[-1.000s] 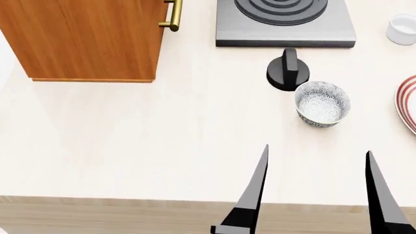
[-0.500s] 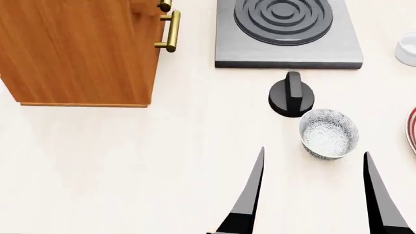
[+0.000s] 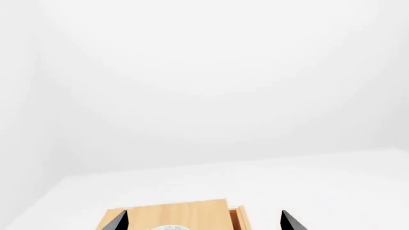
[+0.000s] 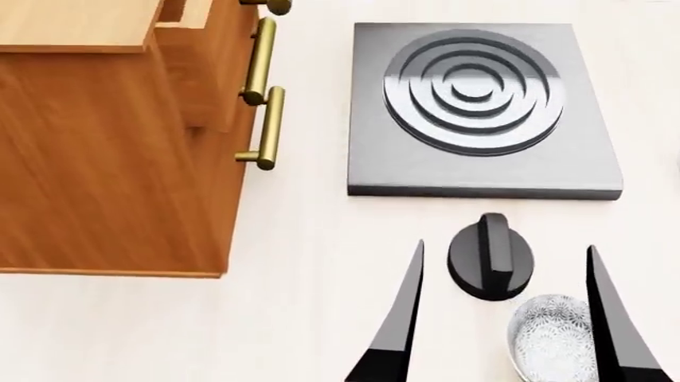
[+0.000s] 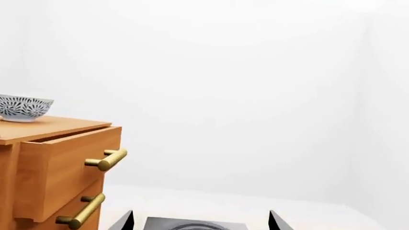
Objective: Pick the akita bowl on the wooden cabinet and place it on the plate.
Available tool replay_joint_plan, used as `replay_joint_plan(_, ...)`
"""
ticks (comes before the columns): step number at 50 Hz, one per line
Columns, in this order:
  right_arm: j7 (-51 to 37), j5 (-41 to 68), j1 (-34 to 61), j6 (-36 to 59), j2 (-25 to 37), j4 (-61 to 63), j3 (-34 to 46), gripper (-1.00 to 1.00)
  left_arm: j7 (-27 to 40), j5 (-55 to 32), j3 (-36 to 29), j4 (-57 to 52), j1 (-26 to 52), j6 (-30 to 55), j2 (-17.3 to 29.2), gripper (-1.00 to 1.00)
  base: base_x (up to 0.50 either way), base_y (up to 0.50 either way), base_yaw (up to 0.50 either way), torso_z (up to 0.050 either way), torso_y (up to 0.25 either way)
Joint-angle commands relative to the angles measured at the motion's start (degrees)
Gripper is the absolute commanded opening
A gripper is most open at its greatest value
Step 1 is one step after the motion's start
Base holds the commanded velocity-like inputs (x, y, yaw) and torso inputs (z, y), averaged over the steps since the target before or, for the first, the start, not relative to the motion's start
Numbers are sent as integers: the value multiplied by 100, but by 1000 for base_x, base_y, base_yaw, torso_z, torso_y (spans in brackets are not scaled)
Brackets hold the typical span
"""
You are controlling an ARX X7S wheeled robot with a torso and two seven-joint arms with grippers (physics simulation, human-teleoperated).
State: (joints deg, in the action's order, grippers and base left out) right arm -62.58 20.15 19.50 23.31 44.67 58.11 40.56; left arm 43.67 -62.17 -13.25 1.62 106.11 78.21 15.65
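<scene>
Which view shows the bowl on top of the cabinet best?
The right wrist view: the bowl shows side-on, standing on the cabinet top. The left wrist view catches only a sliver of it at the frame edge. The head view misses it; the patterned bowl there sits on the counter.

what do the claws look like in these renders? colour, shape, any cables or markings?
In the head view only the right claw shows: two long, flat, blade-like fingers tapering to sharp points, dark grey shading to glossy black at the base. No cables, markings or logos visible. The wrist views show just small black triangular tips of the left claw and right claw. The arms themselves are out of frame.
</scene>
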Motion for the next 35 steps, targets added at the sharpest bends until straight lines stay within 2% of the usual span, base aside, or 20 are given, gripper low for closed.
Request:
replay_joint_plan(1,-16,21,48,21,0,-7,38,100,65,-100,26,-51,-8,13,29,100,457,0,0,0,0)
replay_joint_plan(12,-72,132,71,78,2,-21,18,100,78,-154,-4,-51,-34,-13,41,100,428,0,0,0,1)
replay_joint_plan(23,-124,-7,86,105,37,42,110,100,101,-212,-17,-71,-80,-39,76,100,21,0,0,0,0)
replay_joint_plan(29,-174,84,93,109,38,12,81,100,115,-239,-32,-74,-93,-52,86,100,312,0,0,0,0)
replay_joint_plan(35,-178,118,86,40,53,-12,67,100,138,-267,-41,-63,-58,-47,96,100,22,0,0,0,2)
